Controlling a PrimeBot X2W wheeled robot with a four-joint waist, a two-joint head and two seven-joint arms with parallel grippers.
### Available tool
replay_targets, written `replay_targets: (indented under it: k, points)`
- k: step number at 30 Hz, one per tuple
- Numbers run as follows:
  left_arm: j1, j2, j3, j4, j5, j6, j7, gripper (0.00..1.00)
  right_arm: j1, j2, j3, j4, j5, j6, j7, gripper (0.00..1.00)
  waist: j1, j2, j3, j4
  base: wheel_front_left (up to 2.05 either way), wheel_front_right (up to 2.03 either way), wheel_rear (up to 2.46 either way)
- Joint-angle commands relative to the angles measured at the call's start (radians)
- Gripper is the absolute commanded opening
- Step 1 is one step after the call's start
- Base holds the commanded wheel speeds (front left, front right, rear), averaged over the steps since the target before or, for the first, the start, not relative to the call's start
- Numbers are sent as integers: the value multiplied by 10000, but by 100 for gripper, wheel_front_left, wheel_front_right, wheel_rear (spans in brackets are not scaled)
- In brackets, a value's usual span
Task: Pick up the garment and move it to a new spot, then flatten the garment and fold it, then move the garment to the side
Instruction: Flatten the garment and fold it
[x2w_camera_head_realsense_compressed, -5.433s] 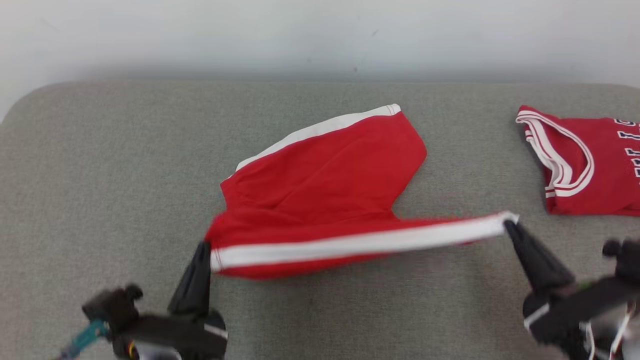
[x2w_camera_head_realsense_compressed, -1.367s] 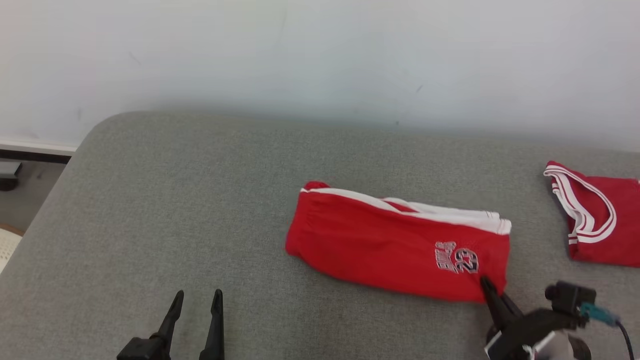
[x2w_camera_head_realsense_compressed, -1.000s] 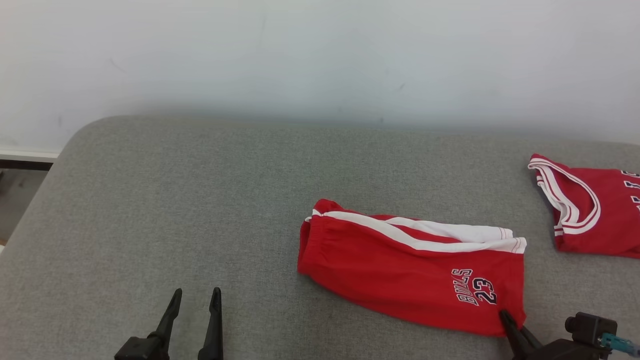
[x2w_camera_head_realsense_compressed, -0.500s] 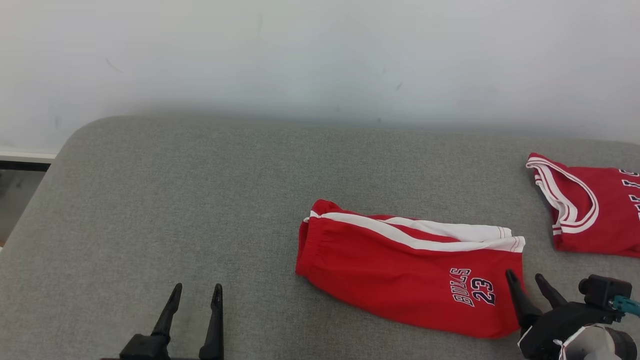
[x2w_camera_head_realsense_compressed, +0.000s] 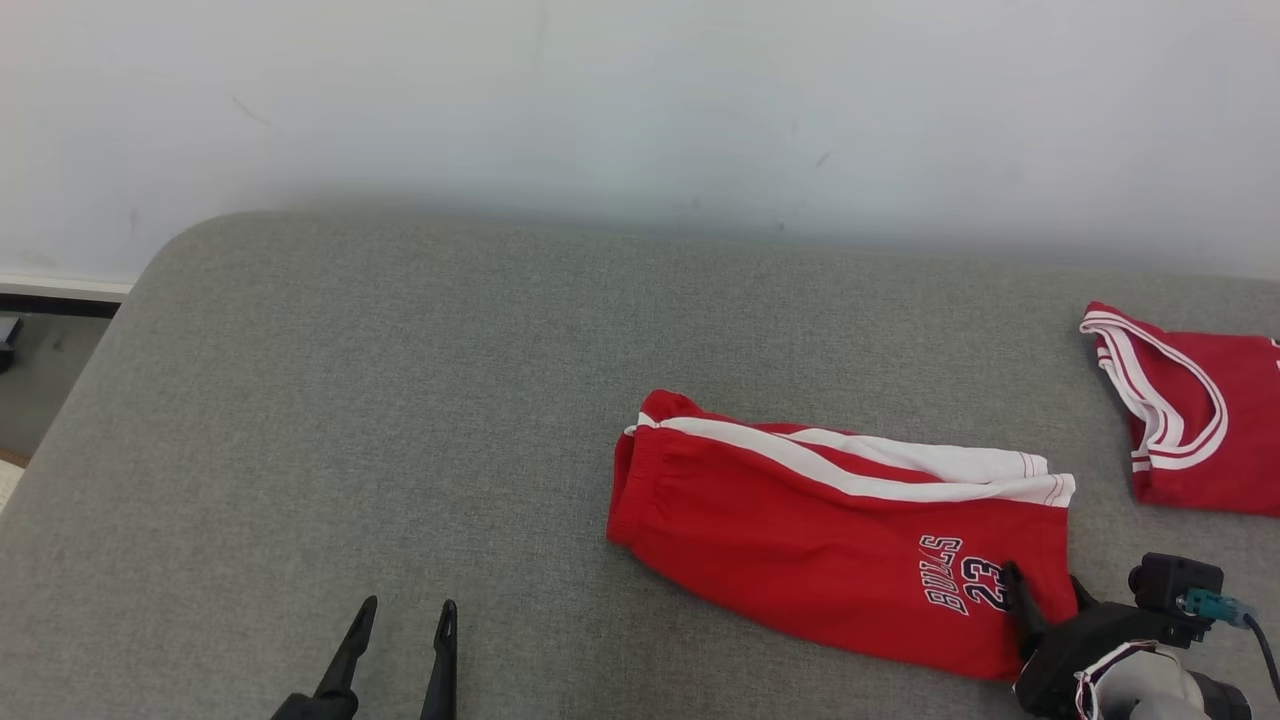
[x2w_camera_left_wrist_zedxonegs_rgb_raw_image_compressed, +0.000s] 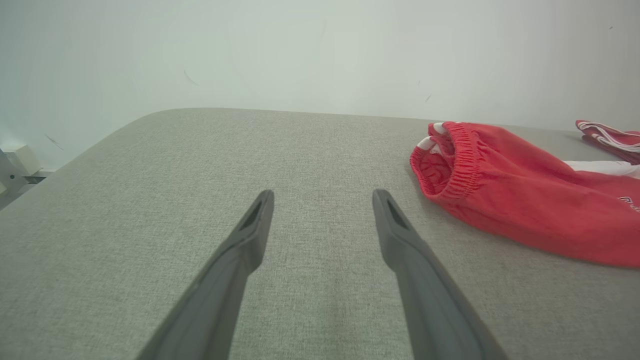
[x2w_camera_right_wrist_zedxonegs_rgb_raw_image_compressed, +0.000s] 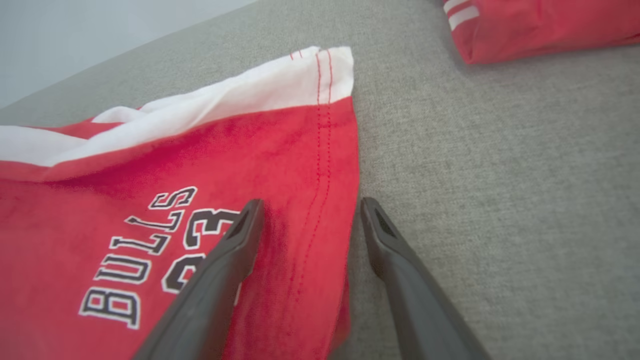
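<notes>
The garment (x2w_camera_head_realsense_compressed: 820, 540) is a pair of red shorts with white side stripes and a "BULLS 23" print. It lies folded in half on the grey padded surface (x2w_camera_head_realsense_compressed: 400, 400), waistband to the left. My right gripper (x2w_camera_head_realsense_compressed: 1045, 575) stands open at the shorts' lower right corner. In the right wrist view (x2w_camera_right_wrist_zedxonegs_rgb_raw_image_compressed: 311, 202) one finger is over the red cloth (x2w_camera_right_wrist_zedxonegs_rgb_raw_image_compressed: 150, 175) and the other over the grey surface, straddling the hem edge. My left gripper (x2w_camera_head_realsense_compressed: 408, 605) is open and holds nothing, well left of the waistband (x2w_camera_left_wrist_zedxonegs_rgb_raw_image_compressed: 450, 160), as the left wrist view (x2w_camera_left_wrist_zedxonegs_rgb_raw_image_compressed: 322, 195) shows.
A second red garment, a jersey with white trim (x2w_camera_head_realsense_compressed: 1190, 420), lies at the far right, a short gap from the shorts. A white wall runs behind the surface. The surface's rounded left corner (x2w_camera_head_realsense_compressed: 150, 280) drops to the floor at far left.
Earlier both grippers held the shorts stretched; now they lie folded. In the last second my right gripper, already open, moved in to the lower right corner. The head view shifted slightly.
</notes>
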Motion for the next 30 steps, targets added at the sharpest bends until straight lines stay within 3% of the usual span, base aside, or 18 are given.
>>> replay_targets:
  k: [1,10,11,12,13,20,30]
  points:
    - [51,15,36,-23,49,-13,-31,100,-69,65,-22,141,-2,-19,56,100,0,0,31,35,0,0,0]
    - [-27,13,-5,-8,-60,54,-31,100,-559,481,118,1361,253,-19,411,100,0,0,176,209,0,0,0]
    - [-25,13,-23,-1,-67,60,-31,100,-592,523,198,1434,269,-17,488,79,0,0,184,223,0,0,0]
    - [-25,13,-35,8,-74,73,-31,100,-614,559,290,1466,280,-17,538,29,0,0,193,233,0,0,0]
    - [-32,13,-41,16,-84,81,-31,100,-607,585,361,1495,304,-16,554,0,0,0,199,244,0,0,0]
    - [-33,11,38,47,-113,115,-31,100,-748,347,632,1490,442,4,28,0,0,0,200,212,0,0,0]
    - [-1,13,52,106,-264,104,-31,100,-628,-886,950,991,716,-21,-418,0,0,0,110,0,0,0,0]
